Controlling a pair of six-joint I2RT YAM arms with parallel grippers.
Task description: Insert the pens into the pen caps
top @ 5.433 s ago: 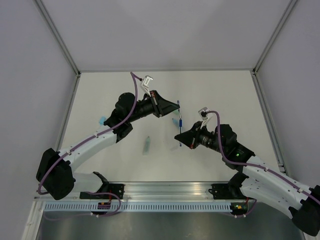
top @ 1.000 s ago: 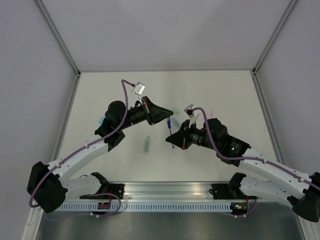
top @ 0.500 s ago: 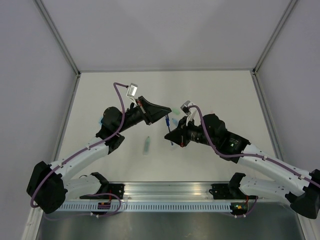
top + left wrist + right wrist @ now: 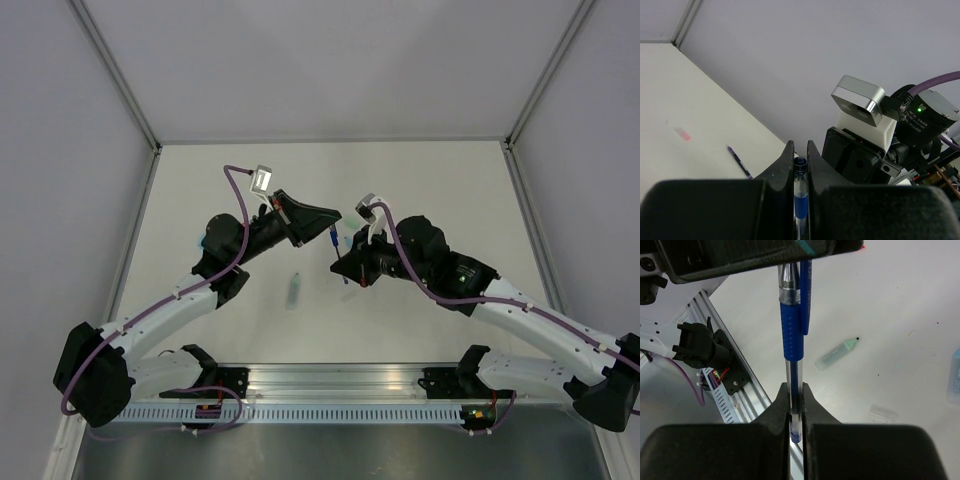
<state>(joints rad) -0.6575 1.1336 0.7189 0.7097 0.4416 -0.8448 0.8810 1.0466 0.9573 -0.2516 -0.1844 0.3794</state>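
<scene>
A blue pen with a clear barrel is held between both arms above the table. My right gripper is shut on its rear end. My left gripper is shut on the blue-clipped pen cap at the pen's front. The clip lies alongside the blue grip, and the pen's front sits inside the cap. From the top, the left gripper and right gripper nearly meet at mid-table. A dark purple pen lies on the table.
A mint-green stubby piece with a dark tip lies on the table left of the grippers. A clear cap and a light blue cap lie nearby. A small pinkish piece rests farther back. Grey walls enclose the white table.
Both grippers have drifted left and drawn closer together, with the blue pen still between them. Only the left grip has changed.
</scene>
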